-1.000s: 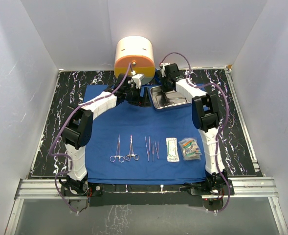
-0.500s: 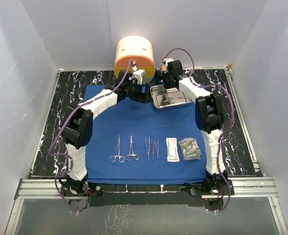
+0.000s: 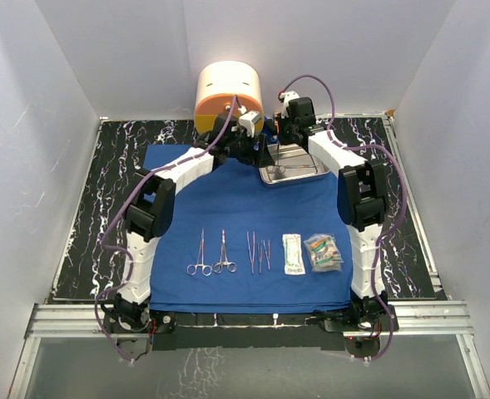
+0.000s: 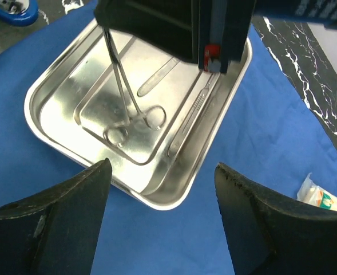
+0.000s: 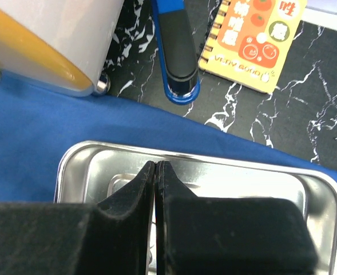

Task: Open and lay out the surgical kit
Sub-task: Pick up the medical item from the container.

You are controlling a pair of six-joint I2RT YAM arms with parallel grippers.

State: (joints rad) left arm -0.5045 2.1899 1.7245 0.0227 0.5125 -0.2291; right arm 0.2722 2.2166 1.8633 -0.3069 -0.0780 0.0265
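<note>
Steel tray [image 3: 266, 176] sits at about 1 o'clock on the blue cloth [image 3: 228, 208], with a scalpel handle [image 4: 194, 109] lying inside it. Left gripper [image 4: 161, 172] hangs wide open over the tray's near rim, holding nothing. Right gripper [image 5: 157, 172] is over the tray with its fingers pressed together; a clamp's pinched between them. Along the cloth's 6 o'clock edge, in a row: two scissor-type tools [image 3: 211, 253], tweezers [image 3: 259, 252], two clear packets [image 3: 311, 253].
</note>
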